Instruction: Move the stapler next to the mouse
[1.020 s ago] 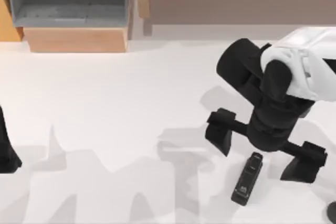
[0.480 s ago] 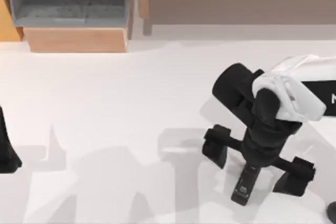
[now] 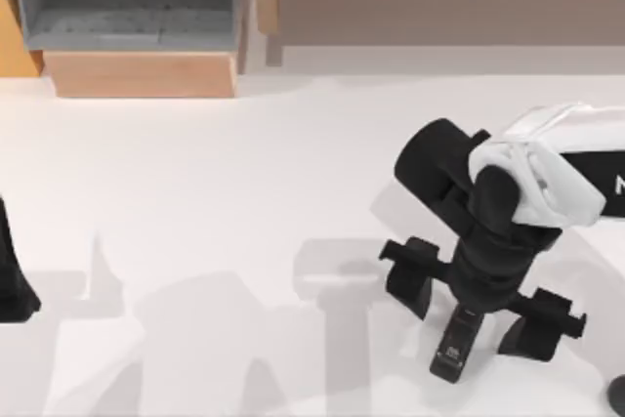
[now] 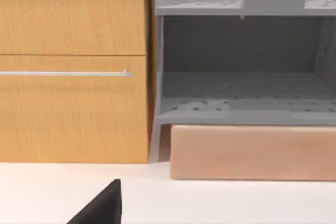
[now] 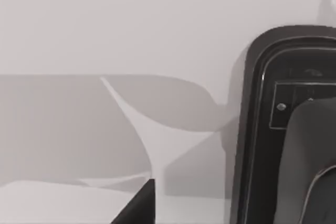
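Stapler: the stapler (image 3: 457, 344) lies flat on the white bench (image 3: 225, 192) near the front edge, toward the right side in the top view. It is a small black oblong bar with small white markings near its front end; its far end is hidden under the right gripper. In the right wrist view the stapler (image 5: 273, 129) shows close up as a dark rounded body with a raised rim.

Right gripper: the right gripper (image 3: 480, 312) is directly above the stapler's far end, fingers spread wide. One finger (image 3: 410, 272) stands to the stapler's left and the other (image 3: 543, 324) to its right, both apart from the stapler. It has hold of nothing.

Right arm: the black and white arm reaches in from the right edge of the top view and ends over the stapler.

Mouse: a dark rounded object (image 3: 616, 396) sits at the bottom right corner of the top view, cut by the edge; I cannot tell for sure that it is the mouse. It lies well apart from the stapler, to its right.

Left arm: parked at the left edge of the top view (image 3: 12, 275), near the front of the bench.

Background: a grey shelf unit (image 4: 241, 61) and a wooden cabinet (image 4: 73, 66) stand at the back left of the bench.
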Robot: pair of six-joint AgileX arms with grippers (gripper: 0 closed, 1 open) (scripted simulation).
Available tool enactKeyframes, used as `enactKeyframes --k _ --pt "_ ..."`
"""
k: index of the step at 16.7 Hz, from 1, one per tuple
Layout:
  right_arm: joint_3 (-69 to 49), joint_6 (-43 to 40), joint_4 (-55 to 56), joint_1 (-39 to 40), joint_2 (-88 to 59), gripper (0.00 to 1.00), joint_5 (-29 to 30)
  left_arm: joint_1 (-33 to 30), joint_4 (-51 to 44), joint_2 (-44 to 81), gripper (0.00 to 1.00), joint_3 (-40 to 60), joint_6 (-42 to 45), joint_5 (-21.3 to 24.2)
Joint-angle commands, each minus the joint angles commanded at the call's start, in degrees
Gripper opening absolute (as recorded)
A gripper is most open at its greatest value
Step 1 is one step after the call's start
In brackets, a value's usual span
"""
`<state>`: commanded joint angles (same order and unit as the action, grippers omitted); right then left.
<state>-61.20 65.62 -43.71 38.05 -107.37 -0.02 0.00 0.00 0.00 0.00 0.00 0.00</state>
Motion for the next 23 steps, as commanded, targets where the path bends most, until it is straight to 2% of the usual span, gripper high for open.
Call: enactKeyframes --k 8,18,23 --pt "0.0 0.0 0.0 0.0 0.0 0.02 0.0 0.0 0.0 0.0 1.0 0.0 0.0 0.0" --pt "-0.2 0.0 -0.2 -0.1 0.2 0.0 0.0 0.0 0.0 0.0 1.0 0.0 0.0 0.0" --pt "-2.9 0.0 -6.1 -0.1 2.7 0.0 0.0 0.0 0.0 0.0 1.0 0.0 0.0 0.0"
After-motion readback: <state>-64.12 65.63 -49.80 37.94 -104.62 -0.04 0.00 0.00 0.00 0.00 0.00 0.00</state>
